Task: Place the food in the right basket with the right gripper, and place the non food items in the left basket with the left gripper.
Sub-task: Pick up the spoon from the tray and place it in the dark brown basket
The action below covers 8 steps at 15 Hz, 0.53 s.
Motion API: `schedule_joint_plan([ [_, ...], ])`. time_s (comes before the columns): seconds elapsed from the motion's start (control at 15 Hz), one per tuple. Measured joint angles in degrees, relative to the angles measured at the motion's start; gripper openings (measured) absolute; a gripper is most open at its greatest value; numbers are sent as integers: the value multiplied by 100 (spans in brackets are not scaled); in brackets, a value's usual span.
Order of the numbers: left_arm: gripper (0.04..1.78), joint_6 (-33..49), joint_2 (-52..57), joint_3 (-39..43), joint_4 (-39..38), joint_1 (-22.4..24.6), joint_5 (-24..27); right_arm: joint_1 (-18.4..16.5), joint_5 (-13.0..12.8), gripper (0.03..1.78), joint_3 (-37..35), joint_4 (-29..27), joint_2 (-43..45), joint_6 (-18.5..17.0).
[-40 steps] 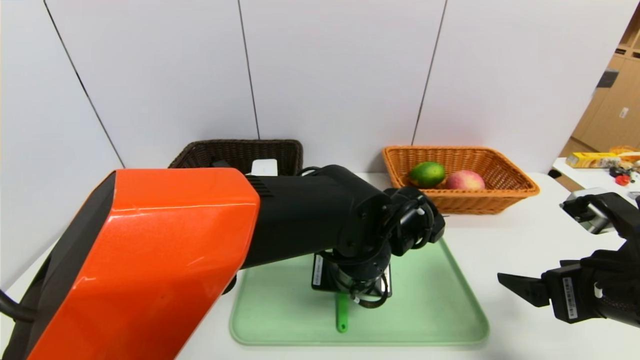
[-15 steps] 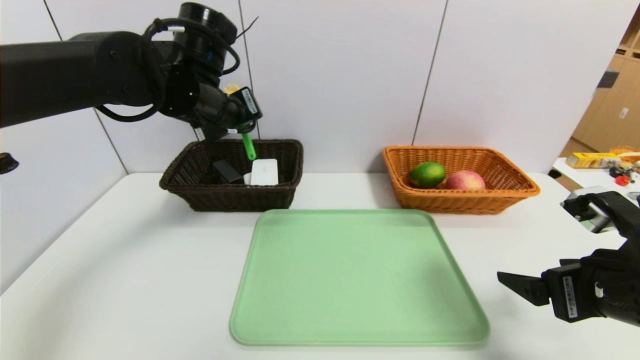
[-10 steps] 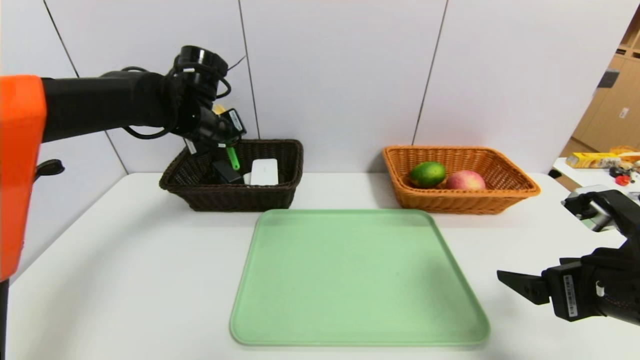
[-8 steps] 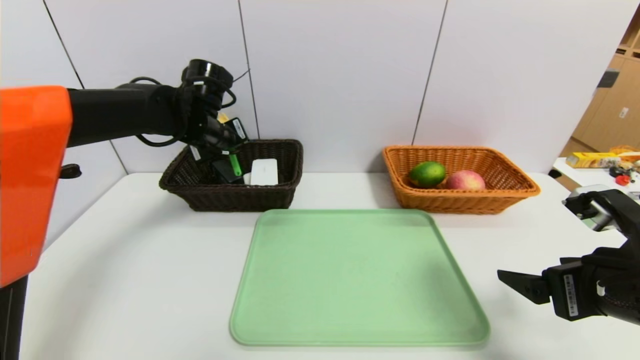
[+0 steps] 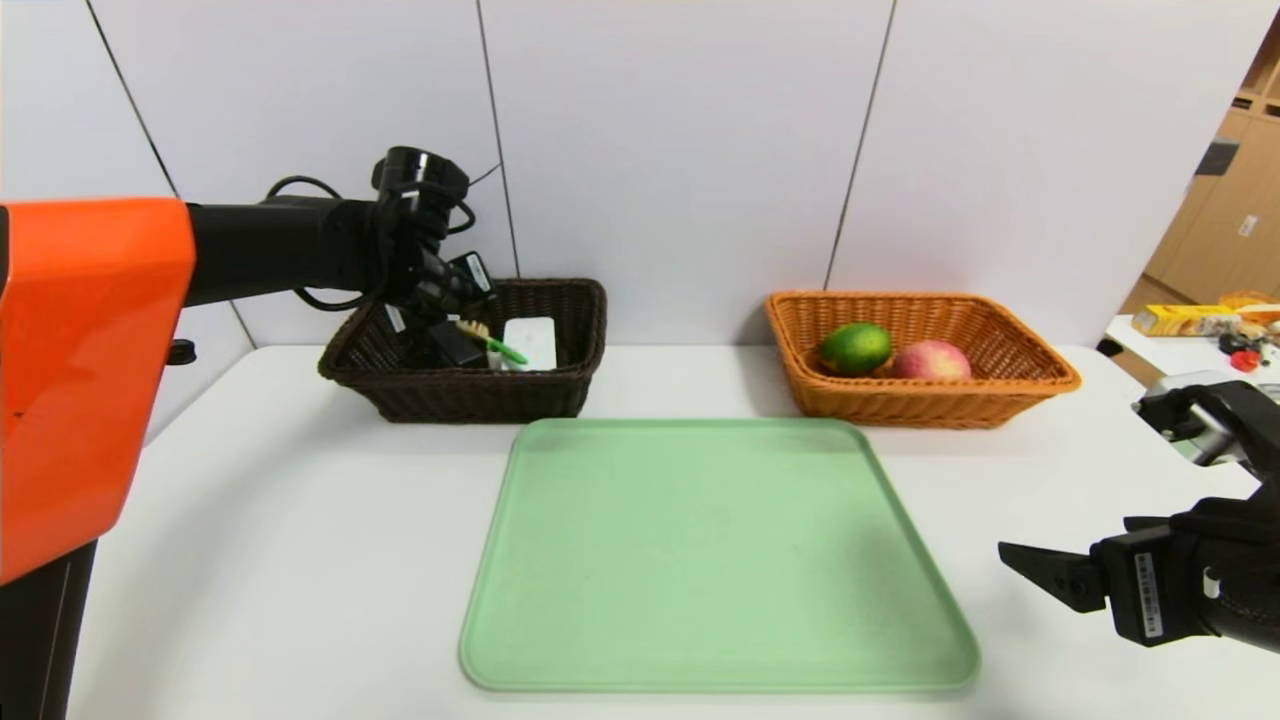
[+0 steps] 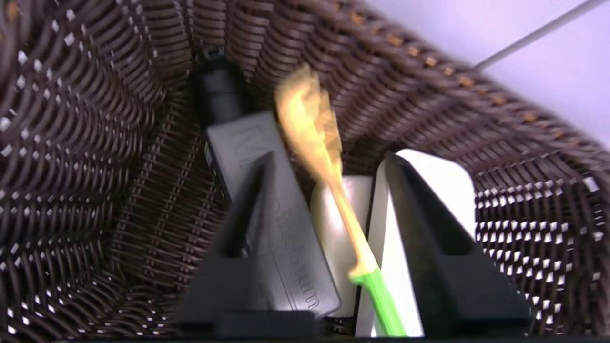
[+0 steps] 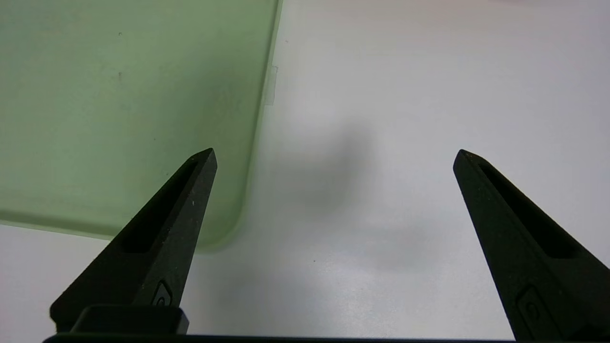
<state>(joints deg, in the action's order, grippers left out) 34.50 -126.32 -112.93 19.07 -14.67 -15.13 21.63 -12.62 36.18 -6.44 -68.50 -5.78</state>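
In left basket point(image 5: 470, 390): fork point(image 5: 497, 344), now released.

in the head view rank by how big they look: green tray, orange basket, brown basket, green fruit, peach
1. green tray
2. orange basket
3. brown basket, though its far-left end is partly hidden by the left gripper
4-5. green fruit and peach look alike

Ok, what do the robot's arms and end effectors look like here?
The left arm has a glossy orange shell, then black links with looped black cables. Both the left end effector and the right end effector are black, with tapered pointed fingers and white barcode stickers.
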Motion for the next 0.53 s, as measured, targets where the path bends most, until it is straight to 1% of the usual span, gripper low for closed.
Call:
schedule_joint_plan([
  [0.13, 107, -13, 143, 0, -35, -7, 6, 0, 2, 171, -5, 0, 23, 0],
  [0.33, 128, -116, 728, 1, -134, -7, 11, -7, -22, 171, 34, -17, 72, 0],
  [0.4, 133, -228, 1025, 21, 33, -13, 22, -7, -83, 171, 65, -61, 95, 0],
  [0.47, 138, -385, 1334, 61, 364, -22, 67, -11, -133, 171, 139, -128, 117, 11],
  [0.53, 142, -612, 1698, 133, 868, -24, 199, -16, -157, 171, 271, -268, 130, 33],
])
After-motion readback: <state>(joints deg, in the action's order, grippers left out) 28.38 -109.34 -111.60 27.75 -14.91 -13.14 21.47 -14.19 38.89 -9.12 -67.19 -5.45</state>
